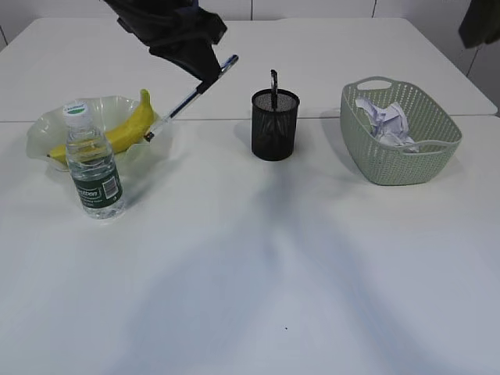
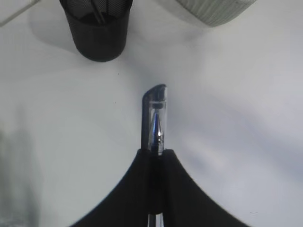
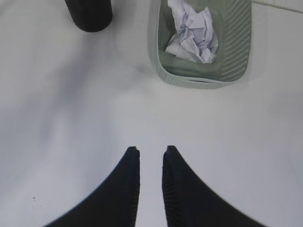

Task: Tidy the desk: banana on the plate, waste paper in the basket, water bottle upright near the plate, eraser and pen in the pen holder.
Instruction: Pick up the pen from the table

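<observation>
My left gripper [image 1: 205,82] is shut on a clear pen [image 1: 176,108] and holds it tilted in the air, left of the black mesh pen holder [image 1: 274,125]. The pen [image 2: 155,120] sticks out past the jaws [image 2: 157,153] in the left wrist view, with the holder [image 2: 97,29] beyond it. A dark thing stands in the holder. The banana [image 1: 125,129] lies on the clear plate [image 1: 47,133]. The water bottle [image 1: 94,168] stands upright in front of the plate. Crumpled paper [image 1: 388,121] lies in the green basket [image 1: 406,156]. My right gripper [image 3: 150,152] is open and empty above bare table. No eraser is visible.
The basket [image 3: 199,78] with the paper [image 3: 191,30] and the pen holder [image 3: 89,14] lie ahead of the right gripper. A seam between two white tabletops [image 1: 391,117] runs behind the objects.
</observation>
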You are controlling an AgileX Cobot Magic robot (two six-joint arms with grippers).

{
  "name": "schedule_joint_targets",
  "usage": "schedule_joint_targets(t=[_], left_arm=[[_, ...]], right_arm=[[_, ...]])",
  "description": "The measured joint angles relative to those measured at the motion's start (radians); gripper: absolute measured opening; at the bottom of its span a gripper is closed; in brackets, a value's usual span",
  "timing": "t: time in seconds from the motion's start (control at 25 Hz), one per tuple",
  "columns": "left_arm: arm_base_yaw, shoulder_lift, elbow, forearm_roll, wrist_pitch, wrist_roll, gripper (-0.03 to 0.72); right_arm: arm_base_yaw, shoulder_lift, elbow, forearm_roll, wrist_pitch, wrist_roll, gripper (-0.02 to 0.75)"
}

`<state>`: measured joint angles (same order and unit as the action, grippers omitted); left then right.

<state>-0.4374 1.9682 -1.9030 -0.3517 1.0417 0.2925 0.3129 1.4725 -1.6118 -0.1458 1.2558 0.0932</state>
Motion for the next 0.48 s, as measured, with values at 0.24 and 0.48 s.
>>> schedule_joint_targets(t=[0.24, 0.48], left_arm=[[0.000, -0.096, 0.000, -0.083, 0.014, 0.023, 0.010], [0.000, -0.180, 0.000, -0.184, 0.014, 0.082, 0.007]], right_arm=[[0.000, -0.067, 0.000, -0.020, 0.002, 0.000, 0.128], [0.000, -0.102, 0.026, -0.033, 0.002, 0.000, 0.129]])
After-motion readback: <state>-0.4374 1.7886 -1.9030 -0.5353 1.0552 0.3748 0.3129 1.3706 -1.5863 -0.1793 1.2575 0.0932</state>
